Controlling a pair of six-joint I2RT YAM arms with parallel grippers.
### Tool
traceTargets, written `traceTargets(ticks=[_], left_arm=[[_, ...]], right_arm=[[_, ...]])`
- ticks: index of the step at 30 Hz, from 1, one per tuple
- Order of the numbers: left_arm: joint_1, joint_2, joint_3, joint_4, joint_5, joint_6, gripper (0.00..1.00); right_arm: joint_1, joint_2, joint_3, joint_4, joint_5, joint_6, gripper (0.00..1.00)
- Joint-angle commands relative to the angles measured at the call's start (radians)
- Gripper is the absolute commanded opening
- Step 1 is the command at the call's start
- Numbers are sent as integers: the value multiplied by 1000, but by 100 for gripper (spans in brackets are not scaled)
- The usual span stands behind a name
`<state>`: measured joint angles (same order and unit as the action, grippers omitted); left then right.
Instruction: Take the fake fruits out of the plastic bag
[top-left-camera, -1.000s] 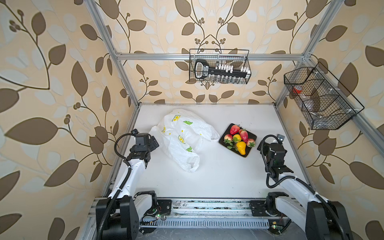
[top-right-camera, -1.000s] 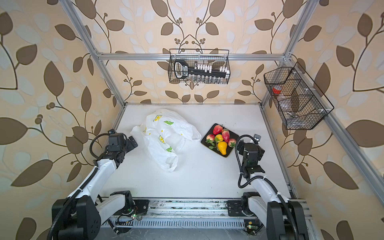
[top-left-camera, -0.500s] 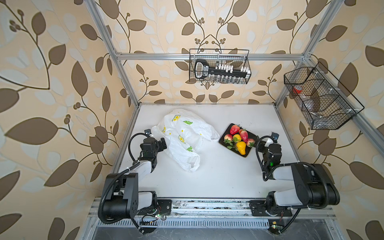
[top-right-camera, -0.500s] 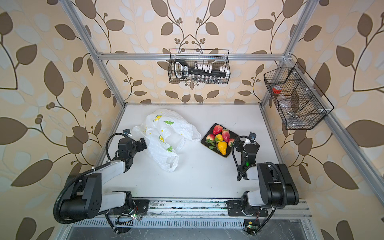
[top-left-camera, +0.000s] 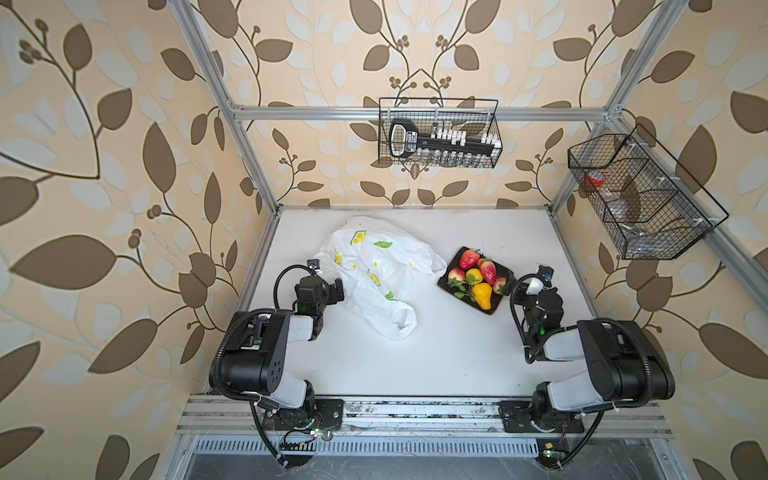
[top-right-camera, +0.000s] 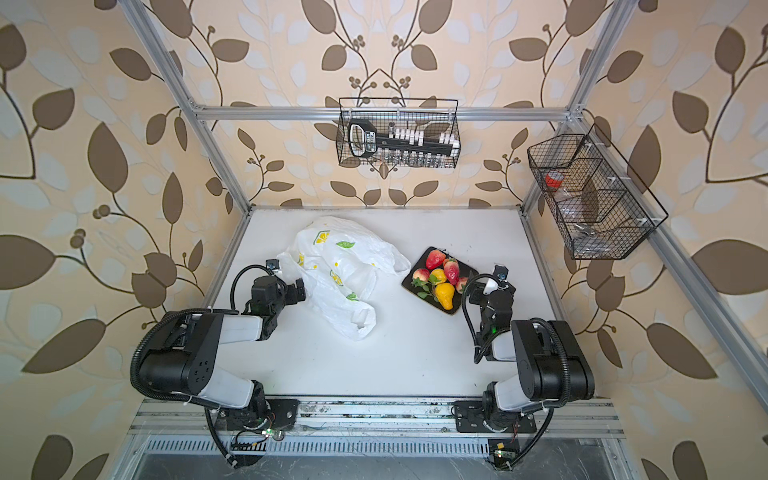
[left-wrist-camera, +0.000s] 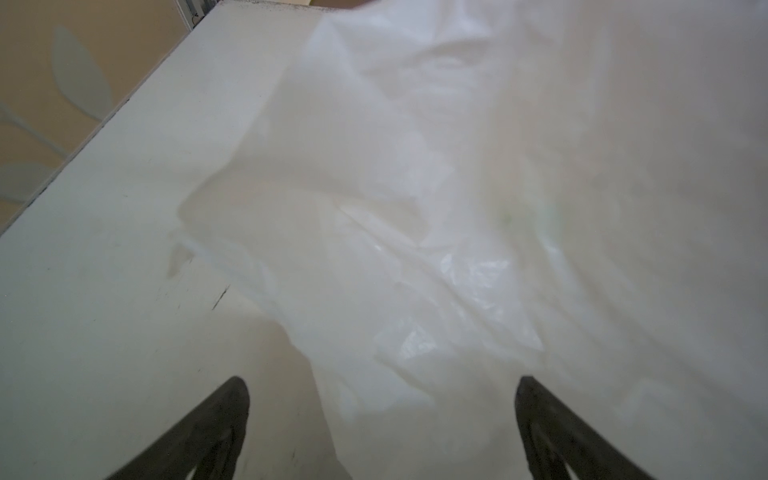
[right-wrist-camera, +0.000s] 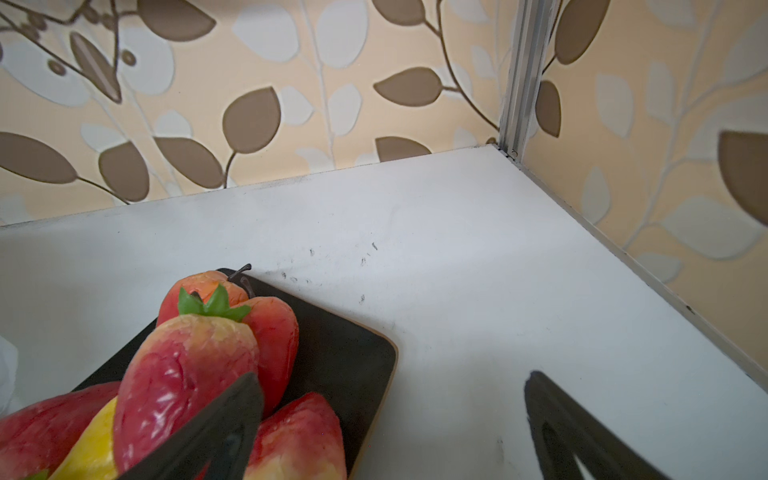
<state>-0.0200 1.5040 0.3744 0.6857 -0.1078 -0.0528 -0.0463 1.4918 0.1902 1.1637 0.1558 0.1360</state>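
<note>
1. The fake fruits (top-left-camera: 478, 279), about 6 glossy pieces including red strawberries, a yellow lemon and a yellow-orange pear, lie heaped on a dark tray (right-wrist-camera: 345, 353), outside the plastic bag (top-left-camera: 374, 270). They sit just beside the right gripper (right-wrist-camera: 392, 380), mostly off to 1 side of its jaws. In the right wrist view, 1 finger crosses in front of a strawberry.

2. The right gripper's jaws are spread wide and hold nothing. Bare white table (top-left-camera: 436, 353), part of a red fruit and the tray's edge show in the gap between them.

3. The plastic bag is thin, white and printed with lemons and leaves. It lies crumpled and slack on the table, straight ahead of the left gripper (left-wrist-camera: 380, 384). In the left wrist view, its nearest fold reaches into the gap between the jaws.

4. The left gripper's jaws are also spread wide and grip nothing.

5. No fruit colour or bulge shows through the bag. Whether anything remains inside cannot be told for certain.

6. Judged step: the emptying looks finished, with both grippers reaching out over the table.

7. If a check is wanted, the next move calls for the left jaws to pinch 1 layer of the thin film and lift it. The film will likely slip and crumple.
</note>
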Motion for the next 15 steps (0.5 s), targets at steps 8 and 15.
traceTargets(ticks=[8,15], left_arm=[[-11,7,31,30,-25,21,99],[-3,7,33,28,-10,20,99]], right_arm=[[2,1,13,15,-9,-11,99],[11,-2,14,16,5,-15,99]])
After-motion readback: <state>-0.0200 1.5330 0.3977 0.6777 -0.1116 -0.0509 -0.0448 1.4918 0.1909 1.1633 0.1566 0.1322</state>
